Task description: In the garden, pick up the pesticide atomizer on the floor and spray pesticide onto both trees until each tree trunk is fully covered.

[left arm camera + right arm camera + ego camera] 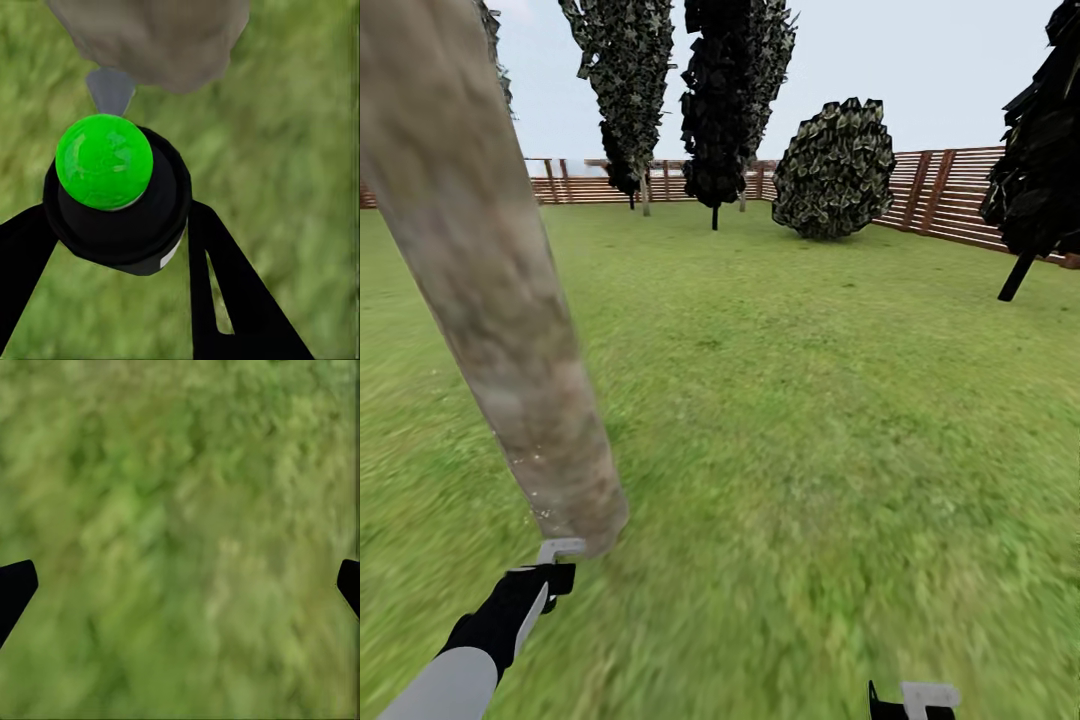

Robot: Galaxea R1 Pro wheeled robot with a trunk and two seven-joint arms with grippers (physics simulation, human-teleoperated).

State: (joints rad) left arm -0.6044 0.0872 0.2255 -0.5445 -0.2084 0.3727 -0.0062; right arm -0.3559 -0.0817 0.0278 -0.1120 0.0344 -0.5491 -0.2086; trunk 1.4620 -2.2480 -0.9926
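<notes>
Left end effector [112, 247] clenched on black, green-capped pesticide atomizer [112, 199], just beside thick mottled grey-tan tree trunk [490, 290]; right end effector [180, 585] released over green grass lawn [187, 510].

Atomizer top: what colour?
Bright green dome on the black atomizer body, clearest in the left wrist view.

A mottled grey-tan trunk [490, 290] is seen at 9 o'clock, green lawn [810, 400] below, brown slatted fence [950, 195] at 2 o'clock; the atomizer [116, 199] is black, green-capped.
</notes>
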